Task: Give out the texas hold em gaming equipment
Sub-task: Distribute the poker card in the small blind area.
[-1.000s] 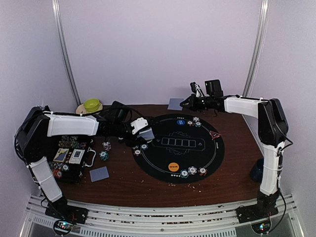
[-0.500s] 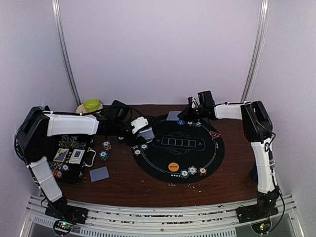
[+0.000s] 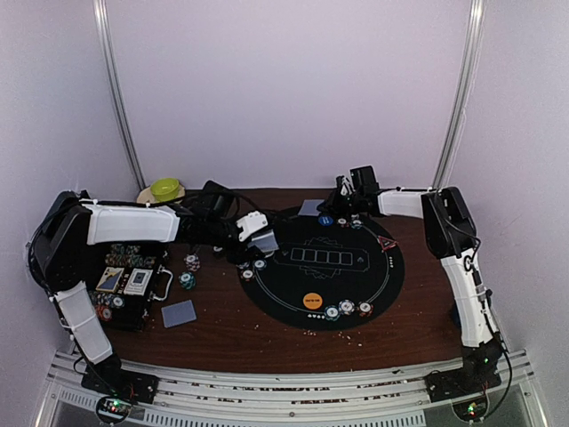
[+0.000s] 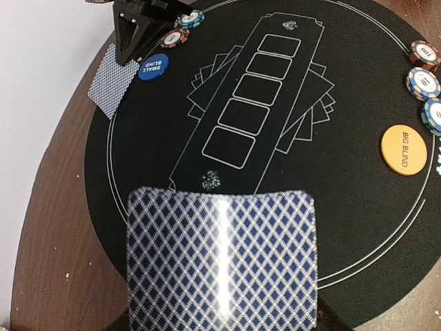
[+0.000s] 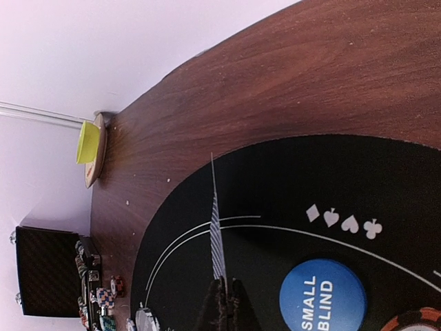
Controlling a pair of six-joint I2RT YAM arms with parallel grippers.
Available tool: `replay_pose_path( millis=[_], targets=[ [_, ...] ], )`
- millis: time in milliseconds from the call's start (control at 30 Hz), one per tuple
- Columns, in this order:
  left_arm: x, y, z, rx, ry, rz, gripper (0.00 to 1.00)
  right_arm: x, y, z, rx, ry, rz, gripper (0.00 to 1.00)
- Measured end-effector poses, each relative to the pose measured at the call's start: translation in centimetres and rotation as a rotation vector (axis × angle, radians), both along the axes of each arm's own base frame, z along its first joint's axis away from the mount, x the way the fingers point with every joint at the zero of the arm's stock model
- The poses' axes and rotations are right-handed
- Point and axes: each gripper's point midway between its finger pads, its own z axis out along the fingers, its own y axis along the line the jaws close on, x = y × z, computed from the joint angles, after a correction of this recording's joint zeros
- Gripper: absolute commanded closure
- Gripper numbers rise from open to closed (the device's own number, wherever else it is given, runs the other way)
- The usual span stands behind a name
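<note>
Over black mat (image 5: 289,200), card (image 5: 217,238) edge-on between right tool (image 5: 225,293) tips

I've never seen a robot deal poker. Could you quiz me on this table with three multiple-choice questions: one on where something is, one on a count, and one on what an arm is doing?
1. Where does the orange disc lie?
A) on the black mat
B) beside the mat
C) lifted in the air

2. How many card outlines are printed in a row at the mat's middle?
A) three
B) five
C) seven

3. What is the left gripper doing?
A) standing open and empty
B) holding a chip
C) holding a diamond-patterned card

Answers:
1 A: the disc sits flat on the black surface, inside the white ring.
2 B: the left wrist view shows five boxes end to end.
3 C: the card's back fills the bottom of that view, and the overhead view shows it at the fingertips.
</note>
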Motion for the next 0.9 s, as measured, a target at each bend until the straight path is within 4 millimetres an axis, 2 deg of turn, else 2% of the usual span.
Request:
replay_pose_path(
  millis=[100,333,567,767,900],
  targets=[
    [-0.1,0.1,-0.1,0.005,0.006,0.0,0.98,0.6,-0.2,-0.6,-0.017,0.007,-0.019,1.0],
    [-0.1,0.1,-0.2,0.007,0.009,0.0,0.98,1.2,-0.3,0.1,-0.023,-0.012,-0.038,1.0],
    [-0.1,0.1,-0.2,0.007,0.008,0.0,0.98,1.0,0.1,-0.5,-0.034,-0.006,-0.035,0.94],
    [-0.1,0.1,-0.2,0.007,0.009,0.0,0.97,0.6,0.6,-1.0,-0.041,0.002,-0.025,0.85],
    [-0.2,0.1,-0.2,0.007,0.009,-0.001,0.97,0.4,1.0,-1.0,-0.04,0.002,-0.016,0.85]
  ],
)
